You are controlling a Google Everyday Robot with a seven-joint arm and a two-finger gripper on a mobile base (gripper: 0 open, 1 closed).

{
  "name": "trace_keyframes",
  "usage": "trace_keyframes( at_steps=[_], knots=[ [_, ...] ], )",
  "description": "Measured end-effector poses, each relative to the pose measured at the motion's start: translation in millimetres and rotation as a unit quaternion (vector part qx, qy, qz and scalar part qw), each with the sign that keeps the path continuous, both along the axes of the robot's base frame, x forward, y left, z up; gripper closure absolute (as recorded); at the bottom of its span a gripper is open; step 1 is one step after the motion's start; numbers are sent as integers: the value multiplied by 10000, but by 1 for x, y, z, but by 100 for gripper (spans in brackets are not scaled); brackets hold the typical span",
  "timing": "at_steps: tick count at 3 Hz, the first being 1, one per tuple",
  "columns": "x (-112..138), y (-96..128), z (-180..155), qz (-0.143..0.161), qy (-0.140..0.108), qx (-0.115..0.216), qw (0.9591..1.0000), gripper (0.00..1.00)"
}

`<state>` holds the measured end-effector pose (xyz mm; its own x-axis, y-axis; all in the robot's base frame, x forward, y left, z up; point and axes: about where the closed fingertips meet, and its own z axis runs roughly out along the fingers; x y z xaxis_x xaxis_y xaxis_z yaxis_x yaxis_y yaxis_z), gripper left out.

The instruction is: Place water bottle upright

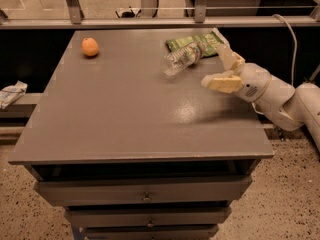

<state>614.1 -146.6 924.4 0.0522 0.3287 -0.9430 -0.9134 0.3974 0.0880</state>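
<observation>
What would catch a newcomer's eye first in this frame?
The water bottle is tipped over, not upright, at the far right of the table, by a green bag. Just right of it the gripper hovers open and empty. A lone orange sits at the far left.
</observation>
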Motion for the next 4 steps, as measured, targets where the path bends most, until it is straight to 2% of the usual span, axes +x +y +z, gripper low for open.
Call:
trace_keyframes(
  at_steps=[1, 2, 3, 4],
  knots=[
    [0, -4, 1, -34, 8, -66, 10000, 0],
    [0, -14, 6, -115, 191, -380, 9990, 0],
    [0, -26, 9, -134, 443, -741, 9962, 0],
    [3, -37, 14, -278, 735, -1122, 9906, 0]
  ],
)
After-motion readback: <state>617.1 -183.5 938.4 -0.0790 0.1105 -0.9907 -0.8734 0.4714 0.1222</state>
